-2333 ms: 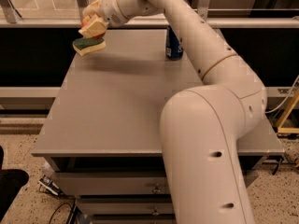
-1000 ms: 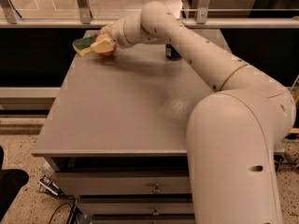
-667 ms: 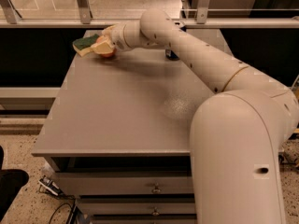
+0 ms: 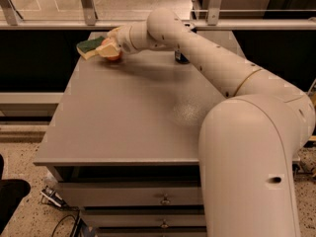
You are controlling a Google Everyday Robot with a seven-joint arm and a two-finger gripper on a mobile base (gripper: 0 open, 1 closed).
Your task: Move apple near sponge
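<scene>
The sponge (image 4: 90,45), dark green on top over a pale yellow body, lies at the far left corner of the grey table (image 4: 128,117). The apple (image 4: 113,56), red-pink, shows only in part beneath the cream fingers, just right of the sponge and touching or almost touching it. My gripper (image 4: 109,48) reaches in from the right at the end of the long white arm and is opening around the apple, low at the table top.
A dark blue soda can (image 4: 180,58) stands at the table's far edge, mostly hidden behind my arm. A metal railing (image 4: 89,6) runs behind the table. My arm's big elbow (image 4: 247,147) covers the table's right front. Drawers (image 4: 163,199) sit below.
The gripper with the apple has come down from above the sponge to table level just right of it. Over the last second it has barely moved.
</scene>
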